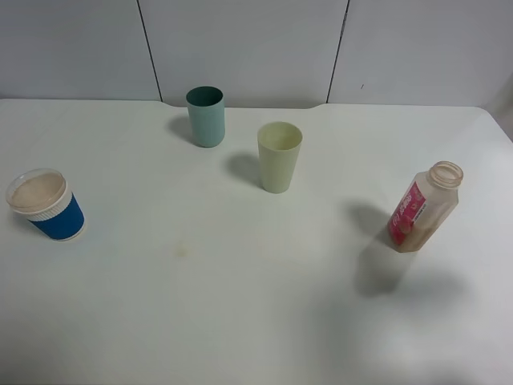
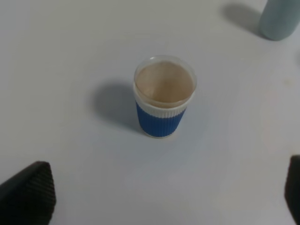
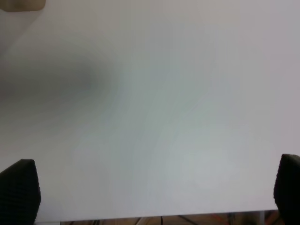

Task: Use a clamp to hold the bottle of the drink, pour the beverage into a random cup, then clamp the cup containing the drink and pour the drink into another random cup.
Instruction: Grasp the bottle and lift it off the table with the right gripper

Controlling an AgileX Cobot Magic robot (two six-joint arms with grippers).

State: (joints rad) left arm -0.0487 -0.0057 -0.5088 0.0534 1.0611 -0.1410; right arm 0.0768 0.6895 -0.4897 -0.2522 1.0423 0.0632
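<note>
Plainly, both grippers are spread wide and nothing is gripped by either. The left gripper [image 2: 160,197] is shown in its wrist view only as two dark ribbed fingertips [image 2: 28,192], set far apart above the white table [image 1: 240,305]. The blue cup [image 2: 161,101] stands upright ahead of them and is touched by neither. A pale brownish inside is seen within its clear rim; whether that is drink cannot be told. The teal cup [image 2: 281,18] is caught at the edge of that view, well beyond the blue one. The right gripper [image 3: 152,190] is likewise open over bare table, with only its fingertips shown.

From the high camera, the bottle [image 1: 425,207] is found upright on the right of the table, well apart from every cup, its mouth open and a pink label on its side. The cream cup [image 1: 279,156] is placed near the middle, the teal cup just behind and to its left, and the blue cup far to the left. Neither arm is seen in that view.
</note>
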